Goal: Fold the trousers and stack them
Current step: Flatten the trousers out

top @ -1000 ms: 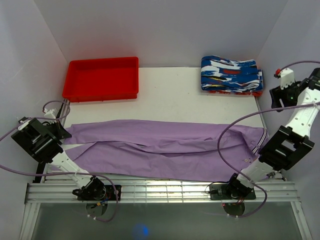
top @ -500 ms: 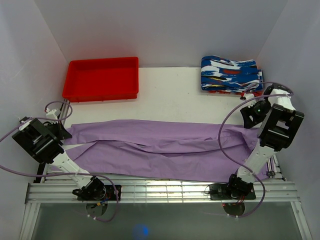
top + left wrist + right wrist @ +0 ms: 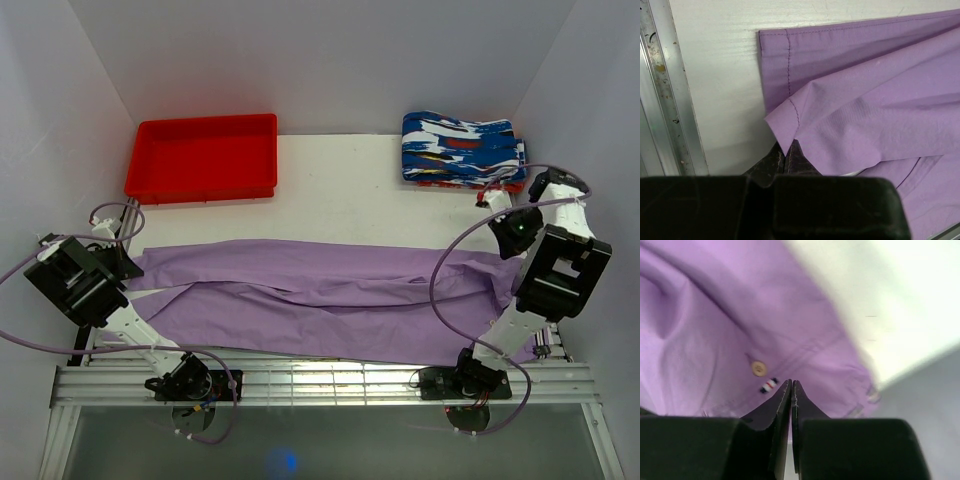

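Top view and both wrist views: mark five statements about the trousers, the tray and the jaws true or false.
1. The trousers lie stretched long from left to right across the table. True.
2. The red tray holds a folded garment. False: nothing lies in it.
3. The patterned folded garments sit at the table's far right corner. True.
4. The right jaws stand wide open. False: they are shut, tips together, over the trousers beside a small button.
5. The left jaws hang over the red tray. False: they are shut on the trousers' left hem corner.
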Available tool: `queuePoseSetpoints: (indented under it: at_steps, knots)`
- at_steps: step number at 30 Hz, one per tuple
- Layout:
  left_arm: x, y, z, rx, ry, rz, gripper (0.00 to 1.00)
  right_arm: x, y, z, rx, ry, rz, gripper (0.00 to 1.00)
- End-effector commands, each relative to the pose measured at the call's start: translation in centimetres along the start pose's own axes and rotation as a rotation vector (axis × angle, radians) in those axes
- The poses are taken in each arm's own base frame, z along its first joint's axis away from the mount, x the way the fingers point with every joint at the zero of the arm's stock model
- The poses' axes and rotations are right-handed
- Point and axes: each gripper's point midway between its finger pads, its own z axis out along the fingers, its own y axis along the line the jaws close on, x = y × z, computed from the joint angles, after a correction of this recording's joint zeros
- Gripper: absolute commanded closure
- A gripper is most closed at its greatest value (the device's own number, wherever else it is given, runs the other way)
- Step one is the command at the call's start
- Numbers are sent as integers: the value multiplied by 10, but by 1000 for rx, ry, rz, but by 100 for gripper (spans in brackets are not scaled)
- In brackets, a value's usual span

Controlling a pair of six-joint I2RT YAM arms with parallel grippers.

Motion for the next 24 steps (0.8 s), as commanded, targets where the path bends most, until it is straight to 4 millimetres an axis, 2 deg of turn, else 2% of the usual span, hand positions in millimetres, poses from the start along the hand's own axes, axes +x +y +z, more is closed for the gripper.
queuePoseSetpoints:
  at_steps: [1,2,5,7,10,11,12,13,16,17,19,20,24]
  knots:
    - [-32,-3,-27,-56,-76,94,100,-47,-35,-59,221,-175,-51,92]
    - [-35,-3,-29,-59,-85,103,100,-57,-43,-79,289,-218,-41,92]
    - [-49,-5,-36,-70,-131,132,100,-77,-62,-109,448,-315,-60,92]
    - [-56,-7,-39,-67,-160,147,100,-82,-69,-115,507,-344,-69,92]
    - [-63,-11,-39,-42,-183,149,100,-84,-52,-92,397,-314,-126,90]
    - [-62,-11,-37,-34,-178,140,100,-82,-47,-73,317,-293,-109,82]
    - [-62,-10,-37,-30,-177,136,100,-81,-27,-67,210,-274,-88,73]
    - [-61,-10,-36,-29,-173,140,100,-86,-15,-59,129,-292,-75,54]
    - [-55,-12,-34,-22,-165,138,100,-100,20,-31,-29,-289,-68,32]
    - [-54,-14,-34,-19,-165,137,100,-110,32,-24,-44,-290,-110,30]
    - [-51,-17,-33,-12,-164,137,100,-109,45,-3,-57,-260,-153,26]
    - [-51,-18,-33,-10,-165,137,100,-115,56,7,-71,-241,-205,25]
    - [-47,-21,-31,2,-160,134,100,-114,72,40,-106,-164,-272,27]
